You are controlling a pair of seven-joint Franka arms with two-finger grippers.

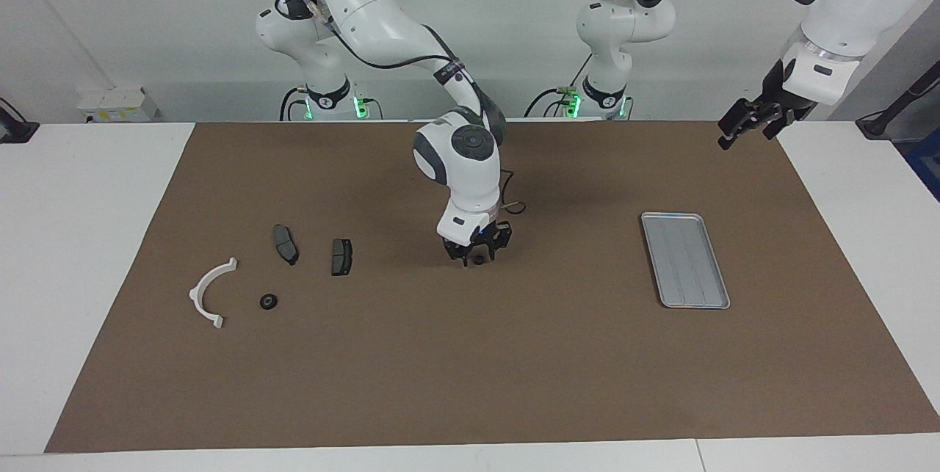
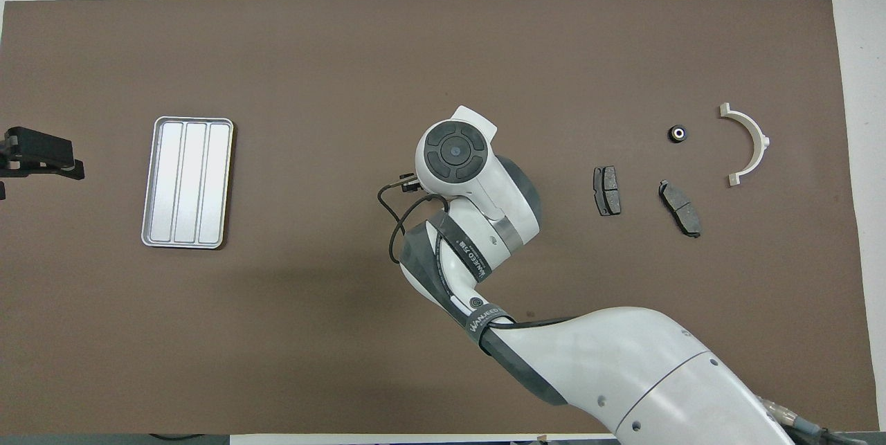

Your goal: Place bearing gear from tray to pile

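Observation:
My right gripper (image 1: pixel 478 258) hangs low over the middle of the brown mat, part open around a small black bearing gear (image 1: pixel 478 260); in the overhead view the wrist hides both. The silver tray (image 1: pixel 684 260) (image 2: pixel 187 182) lies bare toward the left arm's end. The pile sits toward the right arm's end: a white half-ring bracket (image 1: pixel 209 292) (image 2: pixel 751 144), two dark brake pads (image 1: pixel 285 244) (image 1: pixel 341 256) and another black bearing gear (image 1: pixel 269 301) (image 2: pixel 677 133). My left gripper (image 1: pixel 749 123) (image 2: pixel 41 158) waits raised and open over the mat's edge, holding nothing.
The brown mat (image 1: pixel 470 369) covers most of the white table. A wide stretch of bare mat lies between my right gripper and the nearest brake pad (image 2: pixel 606 190). A black cable loops from the right wrist (image 2: pixel 394 223).

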